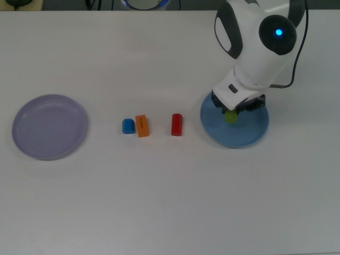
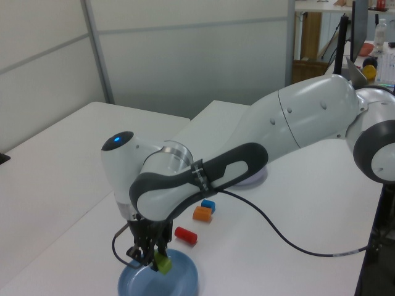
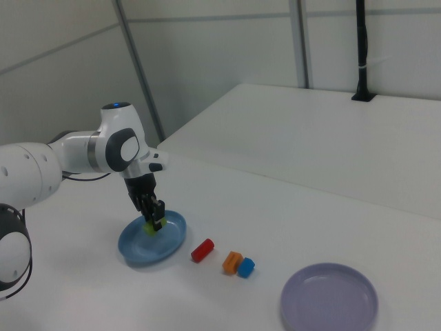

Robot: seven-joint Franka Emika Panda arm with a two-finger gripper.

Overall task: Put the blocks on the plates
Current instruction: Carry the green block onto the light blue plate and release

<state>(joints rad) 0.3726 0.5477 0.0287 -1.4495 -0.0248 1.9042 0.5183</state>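
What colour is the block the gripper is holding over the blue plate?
Green, a yellowish lime; the green block in the gripper shows best in the left view.

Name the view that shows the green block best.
The left view: the green block hangs in the gripper over the blue plate, mostly exposed. The top view shows a sliver beneath the arm; the right view shows little.
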